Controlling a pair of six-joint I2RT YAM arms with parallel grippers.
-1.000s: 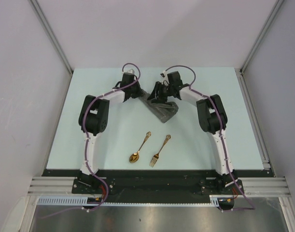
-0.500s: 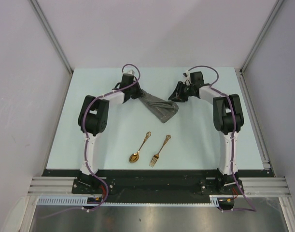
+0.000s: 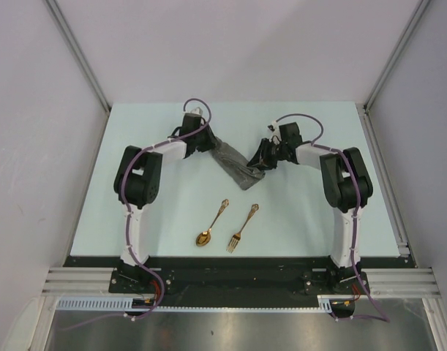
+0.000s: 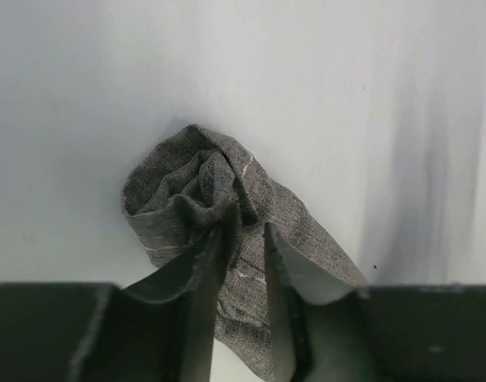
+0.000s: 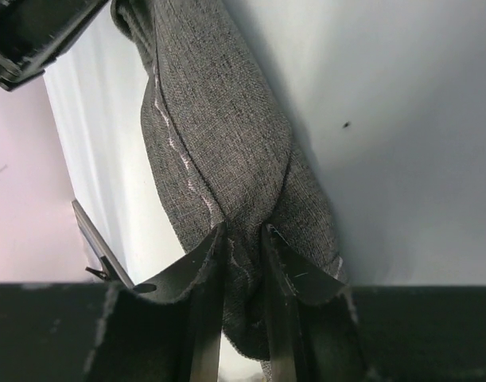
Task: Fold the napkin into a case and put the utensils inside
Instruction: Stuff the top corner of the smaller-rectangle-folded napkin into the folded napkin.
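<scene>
no legible text, no labels, brands or numbers in any view

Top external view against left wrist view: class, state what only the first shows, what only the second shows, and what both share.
Only top external: the small shiny gold spoon and small gold fork lying side by side near the arm bases, the right gripper at the near end of the dark grey woven cloth napkin, and the pale table. Only left wrist: the napkin's bunched, creased end close up, with folds between the fingers. Both: the napkin and the left gripper at its far end.
</scene>
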